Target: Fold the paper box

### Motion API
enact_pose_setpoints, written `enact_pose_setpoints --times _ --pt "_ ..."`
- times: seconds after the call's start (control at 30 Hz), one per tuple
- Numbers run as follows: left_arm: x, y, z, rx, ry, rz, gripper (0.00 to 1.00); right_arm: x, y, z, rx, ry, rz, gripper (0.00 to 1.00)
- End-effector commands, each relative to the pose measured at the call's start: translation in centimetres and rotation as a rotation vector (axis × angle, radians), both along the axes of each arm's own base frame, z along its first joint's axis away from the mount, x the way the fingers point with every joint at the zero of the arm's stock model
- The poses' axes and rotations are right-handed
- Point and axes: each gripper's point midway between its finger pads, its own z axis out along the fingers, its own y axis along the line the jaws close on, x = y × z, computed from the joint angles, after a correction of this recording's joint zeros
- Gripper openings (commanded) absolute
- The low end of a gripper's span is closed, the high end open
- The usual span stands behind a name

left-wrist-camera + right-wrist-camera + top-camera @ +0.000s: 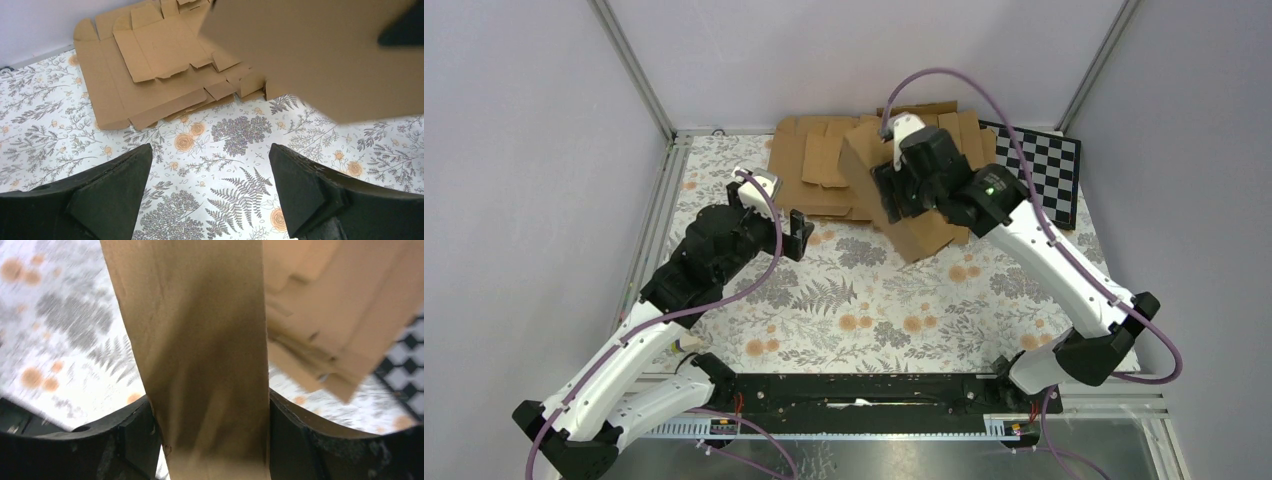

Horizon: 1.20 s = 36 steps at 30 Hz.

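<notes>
The paper box (pixel 921 236) is a plain brown cardboard piece held tilted above the table's far middle, its lower end over the floral cloth. My right gripper (pixel 892 192) is shut on it. In the right wrist view the box (pixel 200 340) fills the gap between both black fingers (pixel 132 435), which press on its two sides. My left gripper (pixel 796 232) hovers open to the box's left, apart from it. The left wrist view shows its jaws (pixel 210 155) wide apart over bare cloth, with the box (pixel 320 55) ahead and to the right.
A pile of flat brown cardboard blanks (pixel 814 170) (pixel 145 65) lies at the back of the table, just behind the box. A black-and-white checkerboard (pixel 1049 165) (pixel 405 355) lies at the back right. Frame posts and walls close the back and sides.
</notes>
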Motion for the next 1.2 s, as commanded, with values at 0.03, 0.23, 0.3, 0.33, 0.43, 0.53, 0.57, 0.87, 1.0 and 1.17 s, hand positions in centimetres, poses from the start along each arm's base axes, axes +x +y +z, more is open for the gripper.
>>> enact_pose_setpoints --times 0.03,0.23,0.3,0.33,0.43,0.53,0.57,0.87,1.0,1.17 --pt "0.1 0.0 1.4 -0.032 -0.088 -0.008 0.99 7.5 -9.4 4.3 -0.285 -0.270 -0.333 0.40" --pt "0.0 -0.4 1.0 -0.044 -0.085 -0.030 0.99 12.2 -19.4 2.6 -0.561 -0.270 -0.688 0.37" --pt "-0.1 -0.6 0.8 -0.047 -0.081 -0.042 0.99 12.4 -20.2 2.5 -0.564 -0.268 -0.720 0.37" --pt "-0.1 -0.7 0.8 -0.049 -0.080 -0.044 0.99 12.4 -19.9 2.4 -0.541 -0.263 -0.718 0.37" --pt "0.0 -0.6 0.4 -0.053 -0.075 -0.030 0.99 12.2 -18.3 2.2 -0.417 -0.239 -0.665 0.38" --pt "0.4 0.0 0.2 -0.052 -0.073 0.014 0.99 11.7 -14.8 3.1 -0.189 -0.204 -0.563 0.40" --pt "0.5 0.3 0.3 -0.057 -0.075 0.034 0.99 11.5 -13.0 3.8 -0.091 -0.191 -0.508 0.41" --pt "-0.3 2.5 5.1 -0.158 -0.133 0.132 0.99 7.2 5.5 7.2 0.807 0.132 0.068 0.41" --pt "-1.2 3.2 8.0 -0.212 -0.155 0.143 0.99 6.7 11.7 5.2 0.909 0.217 0.106 0.40" --pt "-2.2 4.3 11.0 -0.245 -0.180 0.158 0.99 7.3 20.0 4.5 1.113 0.266 0.135 0.38"
